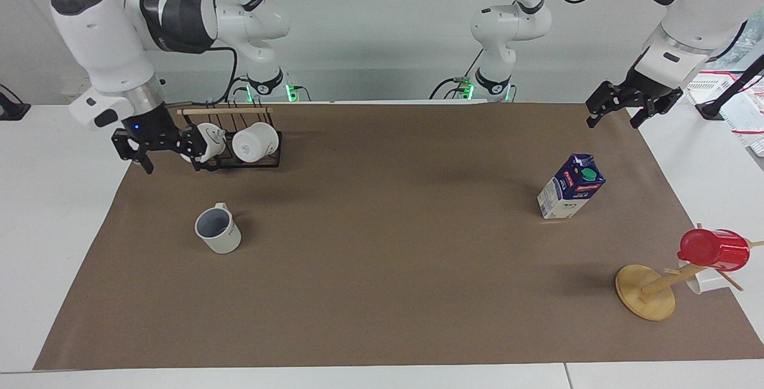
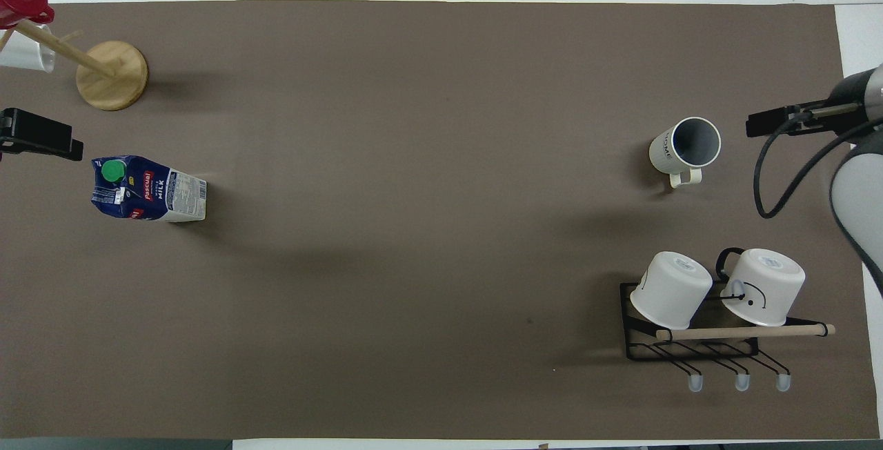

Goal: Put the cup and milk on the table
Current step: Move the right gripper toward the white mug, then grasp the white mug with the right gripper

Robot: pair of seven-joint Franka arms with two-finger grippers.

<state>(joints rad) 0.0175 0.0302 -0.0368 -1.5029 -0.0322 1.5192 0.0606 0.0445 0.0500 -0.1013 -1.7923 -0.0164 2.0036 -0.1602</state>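
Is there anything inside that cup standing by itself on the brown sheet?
The cup stands upright and open. From overhead its grey-blue inside shows down to the bottom, with nothing in it. Only the part of the inner wall just under the rim nearest the camera is hidden.

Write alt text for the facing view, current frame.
An upright cup and a milk carton stand far apart on a brown-covered table. The right end effector hangs open by a rack of white mugs near the cup; the left end effector waits open at the carton's end.
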